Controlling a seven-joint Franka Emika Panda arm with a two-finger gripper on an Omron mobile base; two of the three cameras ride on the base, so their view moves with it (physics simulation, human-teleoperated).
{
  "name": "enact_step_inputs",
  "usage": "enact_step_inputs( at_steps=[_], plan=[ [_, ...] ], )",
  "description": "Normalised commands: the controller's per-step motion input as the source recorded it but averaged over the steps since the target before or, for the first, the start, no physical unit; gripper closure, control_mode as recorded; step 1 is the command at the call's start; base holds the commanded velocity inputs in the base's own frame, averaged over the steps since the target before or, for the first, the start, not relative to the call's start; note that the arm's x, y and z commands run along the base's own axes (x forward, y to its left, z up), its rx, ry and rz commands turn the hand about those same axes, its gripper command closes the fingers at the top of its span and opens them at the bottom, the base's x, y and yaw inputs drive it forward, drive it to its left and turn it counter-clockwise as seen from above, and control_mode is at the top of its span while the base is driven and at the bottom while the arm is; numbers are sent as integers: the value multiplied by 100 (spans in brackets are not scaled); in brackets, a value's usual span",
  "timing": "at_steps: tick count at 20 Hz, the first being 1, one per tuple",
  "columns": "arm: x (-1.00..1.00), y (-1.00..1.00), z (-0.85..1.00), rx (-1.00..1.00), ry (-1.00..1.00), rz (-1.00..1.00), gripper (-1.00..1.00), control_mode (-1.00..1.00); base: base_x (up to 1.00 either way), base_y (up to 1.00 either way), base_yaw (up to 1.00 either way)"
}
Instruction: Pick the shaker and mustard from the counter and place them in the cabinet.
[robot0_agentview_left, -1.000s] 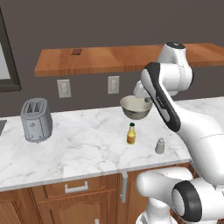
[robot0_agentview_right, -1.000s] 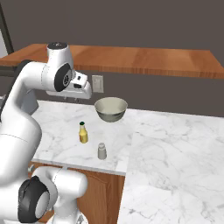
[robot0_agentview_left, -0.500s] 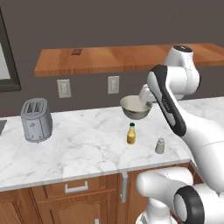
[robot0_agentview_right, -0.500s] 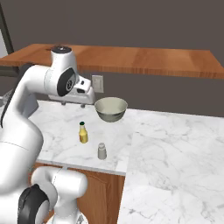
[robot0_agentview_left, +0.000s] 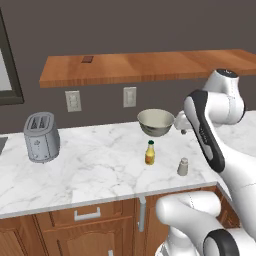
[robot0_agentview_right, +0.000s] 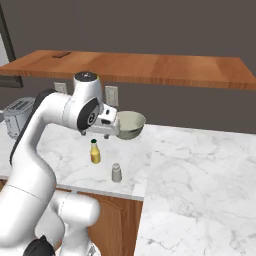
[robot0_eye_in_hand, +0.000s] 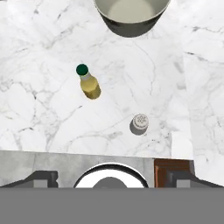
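Hand view: shaker (robot0_eye_in_hand: 140, 121) and mustard (robot0_eye_in_hand: 89, 83) both upright on the worktop (robot0_eye_in_hand: 52, 118), ungrasped.
Shaker stands ahead to the right near 1 o'clock from the gripper (robot0_eye_in_hand: 111, 178), mustard farther at 11; jaws wide apart and empty, high above.

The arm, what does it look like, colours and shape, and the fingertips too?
The arm is glossy white with rounded, bulky links and dark grey to black joint bands and caps. No cables show. In the hand view, its two fingertips are small, dark grey, blocky stubs.
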Motion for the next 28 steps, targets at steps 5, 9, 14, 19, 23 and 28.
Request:
enact_step_inputs(
  at_steps=[5, 9, 14, 19, 23, 28],
  plan=[
    [-5, -44, -40, 0, 0, 0, -100, -100, 0, 0, 0],
    [0, -49, -39, 0, 0, 2, -100, -100, 0, 0, 0],
    [0, -43, -33, 0, -2, 9, -100, -100, 0, 0, 0],
    [-7, -29, -16, 0, -16, 18, -100, -100, 0, 0, 0],
    [-10, -10, -12, 0, -25, 25, -100, -100, 0, 0, 0],
    [-17, 1, -24, 0, -22, 27, -100, -100, 0, 0, 0]
  ],
)
